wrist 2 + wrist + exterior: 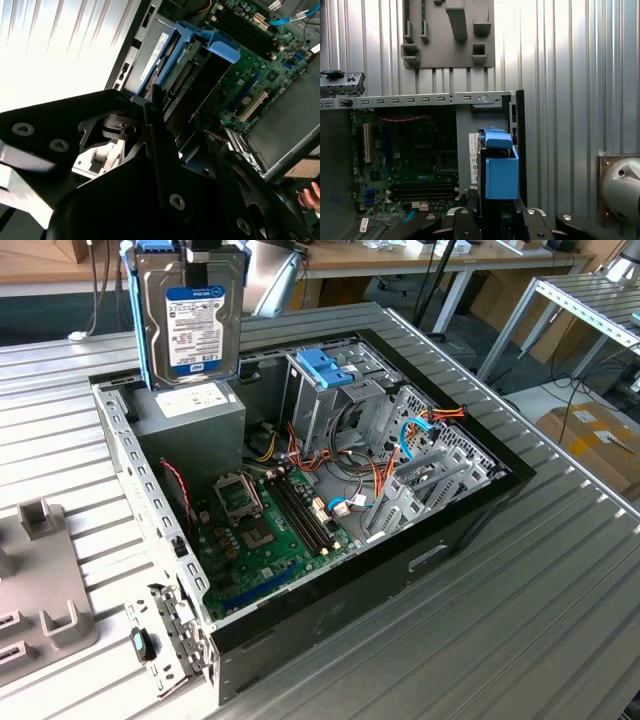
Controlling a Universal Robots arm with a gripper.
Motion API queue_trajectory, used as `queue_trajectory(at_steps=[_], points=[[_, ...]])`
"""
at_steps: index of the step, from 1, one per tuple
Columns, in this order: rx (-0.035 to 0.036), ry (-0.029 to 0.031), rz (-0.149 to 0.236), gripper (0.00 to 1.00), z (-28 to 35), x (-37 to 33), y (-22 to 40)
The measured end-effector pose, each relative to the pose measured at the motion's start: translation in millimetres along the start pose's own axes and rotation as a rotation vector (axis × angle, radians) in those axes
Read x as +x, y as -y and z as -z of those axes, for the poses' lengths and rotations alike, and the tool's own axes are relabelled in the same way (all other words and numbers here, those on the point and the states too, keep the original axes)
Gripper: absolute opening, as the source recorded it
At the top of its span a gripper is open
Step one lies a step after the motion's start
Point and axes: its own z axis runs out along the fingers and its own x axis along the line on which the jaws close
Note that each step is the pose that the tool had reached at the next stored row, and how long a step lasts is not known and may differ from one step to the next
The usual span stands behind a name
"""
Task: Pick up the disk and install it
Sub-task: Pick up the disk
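Open case (pixel 420 562), clearances as you found them. Free room lay above the motherboard (pixel 250 545) (low parts only). Obstacles were the power-supply box (pixel 190 422) directly under the held disk (pixel 190 320), the metal cage (pixel 335 405) with blue latch (pixel 325 366) just beside, and cables (pixel 383 480) crowding the exterior view's right.

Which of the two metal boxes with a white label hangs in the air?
The disk, with blue side rails; the grey power supply sits inside the case.
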Motion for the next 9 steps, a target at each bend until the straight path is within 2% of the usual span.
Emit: queue_trajectory(at_steps=[3, 4, 6, 9], points=[[0.0, 0.0, 0.0, 0.35, -0.2, -0.4, 12.3], [0.0, 0.0, 0.0, 0.35, -0.3, -0.6, 18.6], [0.0, 0.0, 0.0, 0.35, -0.4, -0.8, 25.5], [0.0, 0.0, 0.0, 0.35, -0.7, -1.4, 45.7]])
